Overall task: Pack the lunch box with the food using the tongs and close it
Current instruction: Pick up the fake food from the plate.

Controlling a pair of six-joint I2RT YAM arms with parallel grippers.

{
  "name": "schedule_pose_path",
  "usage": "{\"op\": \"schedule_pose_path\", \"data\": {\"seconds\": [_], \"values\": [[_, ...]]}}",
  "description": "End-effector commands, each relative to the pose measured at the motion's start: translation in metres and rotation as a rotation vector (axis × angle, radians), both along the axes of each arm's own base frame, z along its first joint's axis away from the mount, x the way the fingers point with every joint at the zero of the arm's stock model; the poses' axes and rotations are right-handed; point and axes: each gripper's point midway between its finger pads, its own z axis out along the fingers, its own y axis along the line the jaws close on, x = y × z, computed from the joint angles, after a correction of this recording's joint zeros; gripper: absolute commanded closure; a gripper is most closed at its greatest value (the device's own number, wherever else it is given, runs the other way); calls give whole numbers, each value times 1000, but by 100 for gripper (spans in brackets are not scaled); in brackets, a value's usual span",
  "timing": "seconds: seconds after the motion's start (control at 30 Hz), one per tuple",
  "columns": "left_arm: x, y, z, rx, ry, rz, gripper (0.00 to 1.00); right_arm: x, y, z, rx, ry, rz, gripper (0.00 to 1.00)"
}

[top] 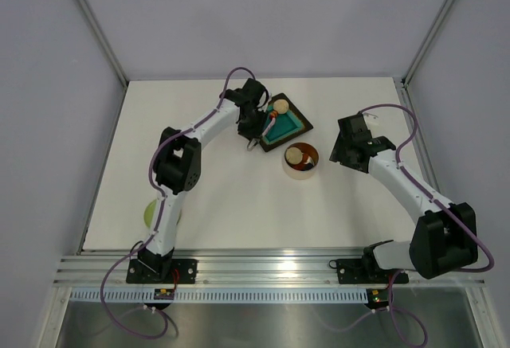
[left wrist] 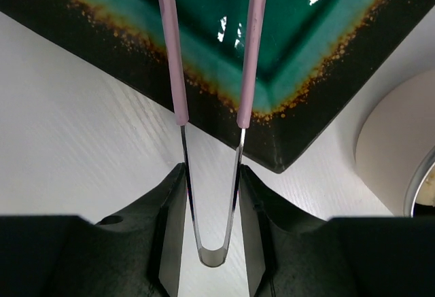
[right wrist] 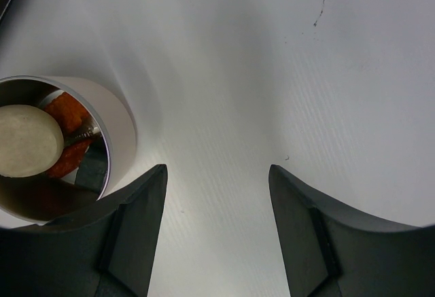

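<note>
My left gripper (left wrist: 211, 169) is partly open around the tongs (left wrist: 170, 52), its fingers against the steel arms near the bend. The pink arms stand spread apart over the teal tray (left wrist: 299, 127), with nothing between them in view. A beige ball of food (top: 280, 109) lies on the tray. The lunch box (top: 300, 159) stands just right of the tray with its top off. Inside it are a beige ball (right wrist: 27, 141) and red-orange bits (right wrist: 64, 110). My right gripper (right wrist: 217, 171) is open over bare table to the right of the lunch box (right wrist: 115, 117). The pale green lid (top: 151, 213) lies near the left arm.
The teal tray (top: 285, 125) sits at the back centre of the white table (top: 223, 205). The lid is partly hidden behind the left arm's lower link. Grey walls enclose the table at the back and sides.
</note>
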Motion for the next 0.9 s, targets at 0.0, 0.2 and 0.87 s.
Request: {"op": "schedule_pose_path", "data": {"seconds": [0.0, 0.2, 0.87], "values": [[24, -13, 16, -73, -55, 11, 64, 15, -2, 14, -2, -56, -14, 31], [30, -22, 13, -99, -42, 6, 63, 14, -2, 14, -7, -52, -15, 31], [35, -29, 19, -134, -42, -3, 94, 15, -4, 18, -18, -51, -15, 31]]}}
